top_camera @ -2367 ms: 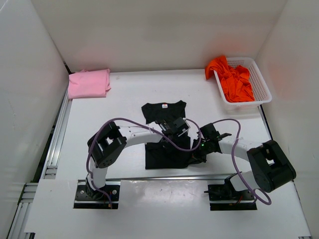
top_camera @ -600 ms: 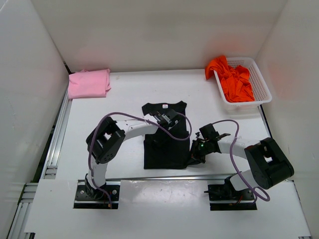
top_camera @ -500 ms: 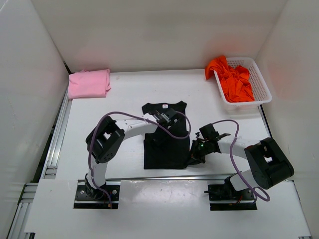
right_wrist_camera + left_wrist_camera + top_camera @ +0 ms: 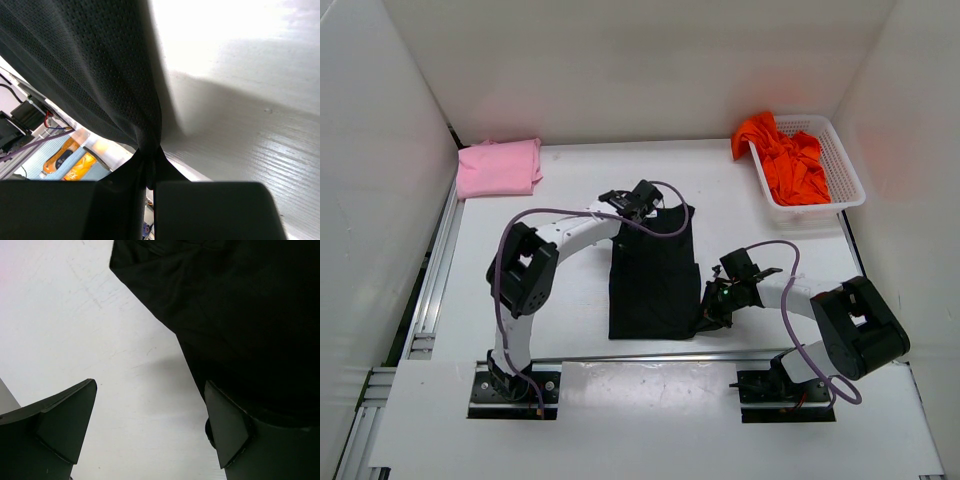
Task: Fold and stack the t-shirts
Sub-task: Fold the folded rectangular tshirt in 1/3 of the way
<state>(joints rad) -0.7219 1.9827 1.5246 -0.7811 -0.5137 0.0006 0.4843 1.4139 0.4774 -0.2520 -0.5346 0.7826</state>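
A black t-shirt [image 4: 652, 280] lies as a long strip in the middle of the table. My left gripper [image 4: 626, 201] hovers open at its far left corner near the collar; in the left wrist view the gripper [image 4: 150, 427] has bare table between its fingers and the black t-shirt [image 4: 240, 315] is to the right. My right gripper [image 4: 704, 317] is shut on the shirt's near right corner, the black fabric [image 4: 90, 65] bunching into the closed gripper [image 4: 150, 181]. A folded pink t-shirt [image 4: 498, 167] sits far left. An orange-red t-shirt [image 4: 788, 160] is crumpled in the basket.
The white mesh basket [image 4: 845, 175] stands at the far right, the orange-red shirt spilling over its left rim. White walls enclose the table on three sides. A metal rail [image 4: 428, 290] runs along the left edge. Purple cables loop over both arms.
My left gripper has moved from over the black shirt's upper middle to its far left corner by the collar. The right gripper keeps its hold on the near right corner.
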